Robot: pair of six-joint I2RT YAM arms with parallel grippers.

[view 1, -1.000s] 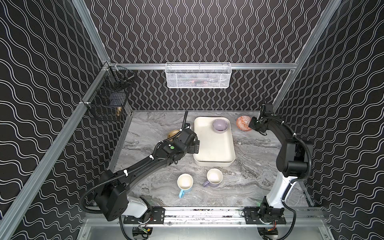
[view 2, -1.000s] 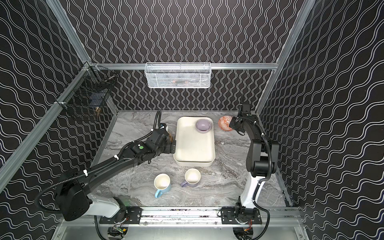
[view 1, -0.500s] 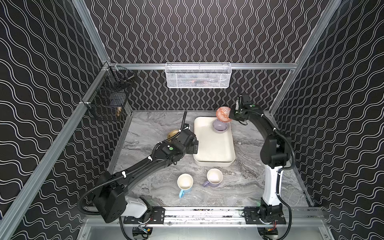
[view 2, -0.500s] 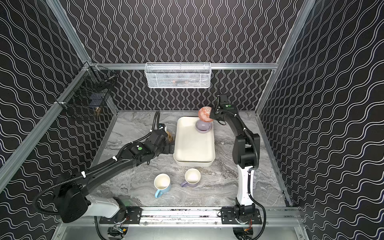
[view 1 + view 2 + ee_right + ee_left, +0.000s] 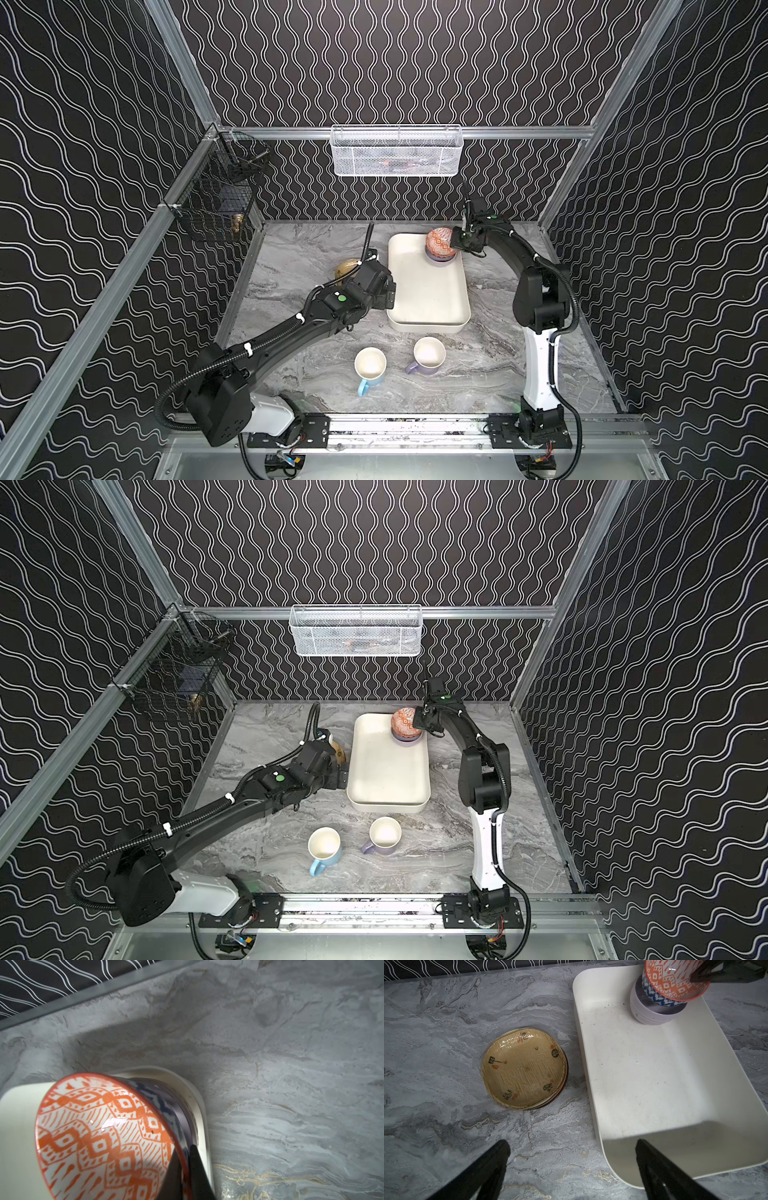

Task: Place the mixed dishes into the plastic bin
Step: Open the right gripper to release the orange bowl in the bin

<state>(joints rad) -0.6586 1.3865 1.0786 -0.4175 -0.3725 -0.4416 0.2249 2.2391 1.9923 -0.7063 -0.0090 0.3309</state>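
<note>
My right gripper point(image 5: 184, 1153) is shut on the rim of the orange-patterned bowl point(image 5: 99, 1138). In both top views that bowl point(image 5: 439, 244) is tilted over the lavender bowl point(image 5: 441, 259) in the far right corner of the plastic bin point(image 5: 428, 291). In the left wrist view the orange bowl point(image 5: 672, 982) appears to rest in the lavender bowl point(image 5: 652, 1014). My left gripper point(image 5: 573, 1146) is open and empty, well above the bin's left wall point(image 5: 591, 1088). A stack of small plates point(image 5: 524, 1071), mustard on top, lies on the table beside it. A light-blue mug point(image 5: 370, 363) and a lilac mug point(image 5: 429, 353) stand in front of the bin.
A white wire-mesh basket point(image 5: 397, 151) hangs on the back wall and a black wire basket point(image 5: 220, 199) on the left rail. The marble table ends at the metal rail point(image 5: 415, 424) in front.
My right arm has carried the orange-patterned bowl from the table right of the bin leftward onto the lavender bowl. The left arm has hardly moved.
</note>
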